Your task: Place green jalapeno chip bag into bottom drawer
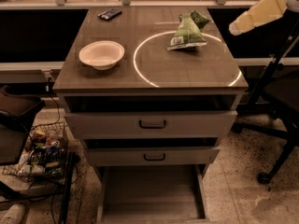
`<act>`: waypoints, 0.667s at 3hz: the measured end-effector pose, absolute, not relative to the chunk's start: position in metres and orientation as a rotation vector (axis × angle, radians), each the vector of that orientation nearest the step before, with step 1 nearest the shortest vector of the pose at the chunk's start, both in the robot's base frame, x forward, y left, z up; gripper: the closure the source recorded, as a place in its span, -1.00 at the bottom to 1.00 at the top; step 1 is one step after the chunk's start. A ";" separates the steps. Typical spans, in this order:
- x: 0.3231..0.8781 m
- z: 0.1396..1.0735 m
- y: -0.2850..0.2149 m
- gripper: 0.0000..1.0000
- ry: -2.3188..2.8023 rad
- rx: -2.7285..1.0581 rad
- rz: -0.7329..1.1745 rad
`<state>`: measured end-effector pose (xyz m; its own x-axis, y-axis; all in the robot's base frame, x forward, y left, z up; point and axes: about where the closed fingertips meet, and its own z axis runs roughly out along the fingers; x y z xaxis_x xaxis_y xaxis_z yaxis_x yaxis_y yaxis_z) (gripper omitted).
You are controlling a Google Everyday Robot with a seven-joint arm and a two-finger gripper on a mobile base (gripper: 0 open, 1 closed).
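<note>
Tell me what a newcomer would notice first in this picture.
The green jalapeno chip bag lies across the far edge of a bright white ring on the cabinet top. The bottom drawer stands pulled out below, and the tool hangs at upper right, apart from the bag.
</note>
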<state>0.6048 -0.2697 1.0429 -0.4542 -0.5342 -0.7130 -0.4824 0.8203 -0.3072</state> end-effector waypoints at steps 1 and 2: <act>0.646 1.042 -0.253 -1.00 2.102 -0.726 -0.027; 0.713 1.033 -0.222 -1.00 2.088 -0.680 0.081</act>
<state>0.7130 -0.2223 1.0330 -0.4342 -0.4368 -0.7878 -0.4962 0.8459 -0.1955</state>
